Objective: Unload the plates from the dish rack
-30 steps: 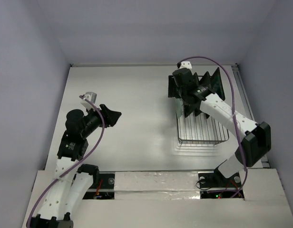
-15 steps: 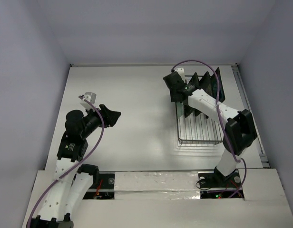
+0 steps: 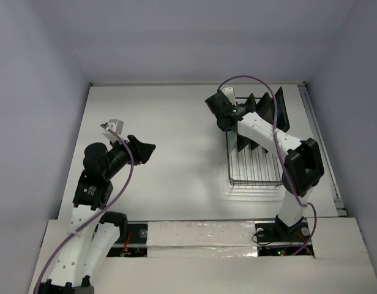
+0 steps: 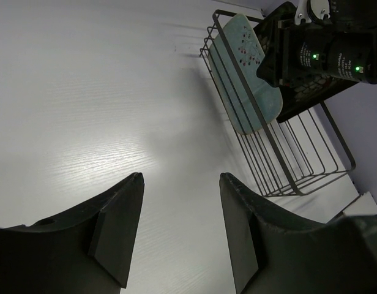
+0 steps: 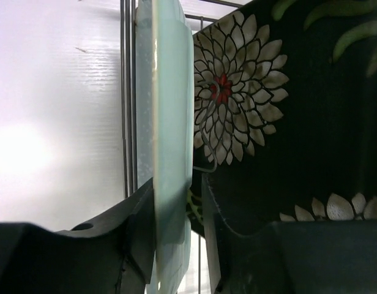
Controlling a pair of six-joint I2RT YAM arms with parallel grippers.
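**While the mint plate stands between our fingers, the rack holds its full load**

As we look down the right wrist view, the right gripper straddles the top edge of the pale mint plate. One finger is on each face. The left-hand finger looks pressed to the glaze, while a dark sliver shows at the other, so we judge the jaws narrow but not yet pinched shut. That makes sense: this plate stands upright at the left end of the dish rack, exposed and easiest to reach. Taking it by the rim lets us lift it straight up out of the wires.

Right beside it comes the black flower-patterned plate, close enough that the far finger has to slip into the gap between the two. From above, the other dark plates stand in a row beyond, all in the rack's far half.

Over on the other side, our left gripper hangs wide open over the white table, holding nothing. It is well apart from the rack and angled towards it, leaving the right arm room to work.

Next, we reckon, comes a firm squeeze and a clean vertical lift; any tilt could knock the flowered neighbour.
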